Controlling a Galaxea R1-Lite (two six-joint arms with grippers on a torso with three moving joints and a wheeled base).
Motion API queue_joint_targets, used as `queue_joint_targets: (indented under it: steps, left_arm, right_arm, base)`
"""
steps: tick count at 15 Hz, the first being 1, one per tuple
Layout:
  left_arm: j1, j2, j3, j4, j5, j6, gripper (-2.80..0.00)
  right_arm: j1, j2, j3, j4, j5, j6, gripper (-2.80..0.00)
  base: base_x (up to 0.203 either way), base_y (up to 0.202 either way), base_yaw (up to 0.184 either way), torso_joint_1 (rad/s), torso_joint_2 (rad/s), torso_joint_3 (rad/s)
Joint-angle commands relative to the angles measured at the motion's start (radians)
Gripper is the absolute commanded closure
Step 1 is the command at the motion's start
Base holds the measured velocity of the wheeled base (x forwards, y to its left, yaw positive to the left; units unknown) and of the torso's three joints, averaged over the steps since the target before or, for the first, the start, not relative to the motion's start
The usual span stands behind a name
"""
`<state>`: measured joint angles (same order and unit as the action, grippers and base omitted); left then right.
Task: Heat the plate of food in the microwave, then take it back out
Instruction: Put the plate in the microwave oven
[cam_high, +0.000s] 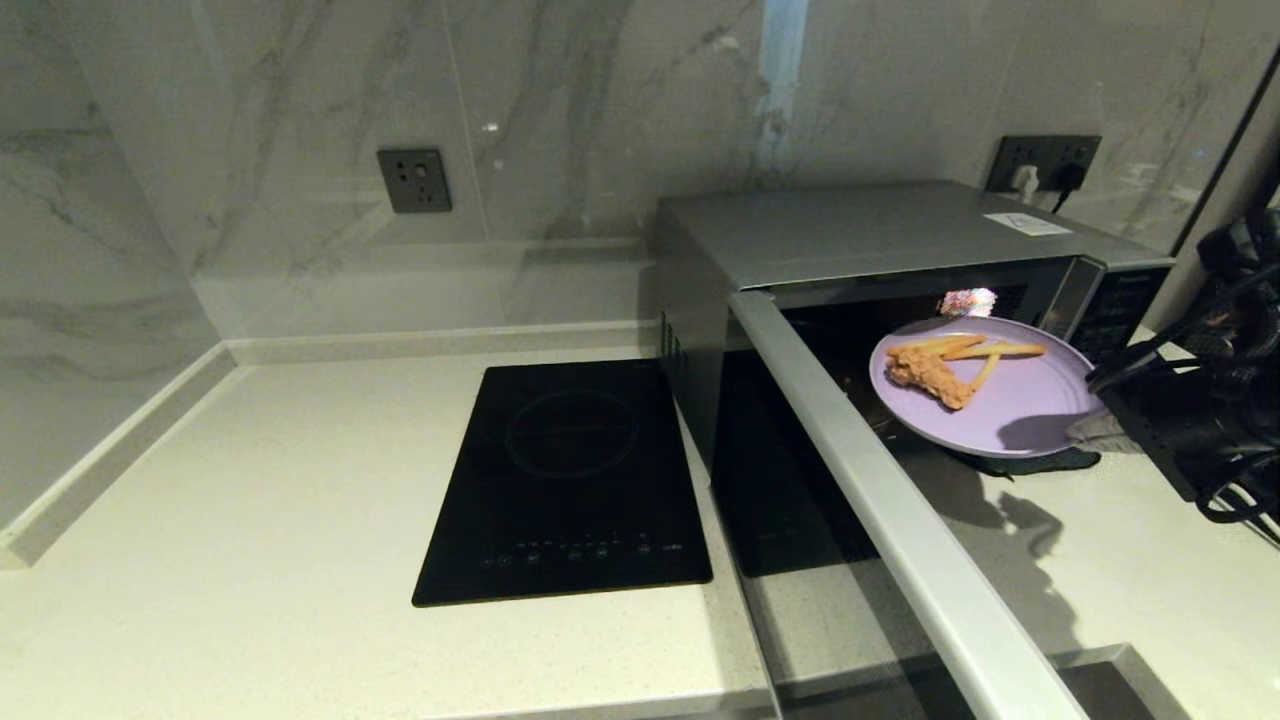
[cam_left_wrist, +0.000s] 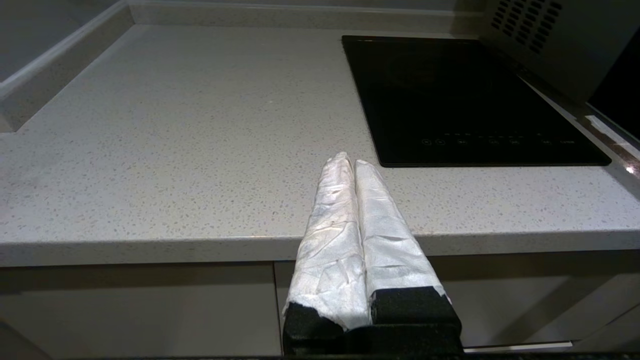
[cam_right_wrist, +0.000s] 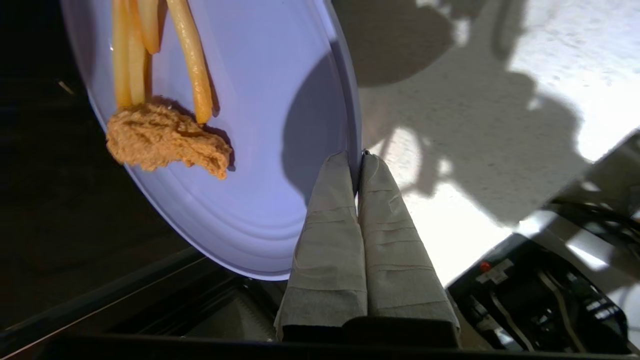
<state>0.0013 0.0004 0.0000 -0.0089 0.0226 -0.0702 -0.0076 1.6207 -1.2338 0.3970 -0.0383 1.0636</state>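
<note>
The pale-lavender plate of food hangs in the air just in front of the microwave's dark cavity, carrying a brown fried piece and thin fries. My right gripper is shut on the plate's rim, pinching the edge nearest the button panel. The silver-grey microwave stands at the back right with its door swung wide open towards me. My left gripper is shut on nothing and is held still well above the counter's front edge, left of the hob.
A flat black glass hob lies in the counter left of the microwave. The open door juts out over the counter's front. Wall sockets sit on the marble backsplash, and a plug is behind the microwave. The pale counter stretches left.
</note>
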Motion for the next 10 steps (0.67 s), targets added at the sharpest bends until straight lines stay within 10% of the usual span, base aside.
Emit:
queue_joint_targets:
  steps: [1, 10]
  left_arm:
    - [0.000, 0.001, 0.000, 0.000, 0.000, -0.002, 0.00]
    - [0.000, 0.001, 0.000, 0.000, 0.000, 0.000, 0.00]
  right_arm:
    - [0.014, 0.042, -0.006, -0.017, -0.003, 0.006, 0.00]
    - [0.102, 0.236, -0.107, -0.114, -0.003, -0.006, 0.00]
  base:
    - [0.000, 0.000, 0.000, 0.000, 0.00, 0.000]
    - [0.000, 0.000, 0.000, 0.000, 0.00, 0.000]
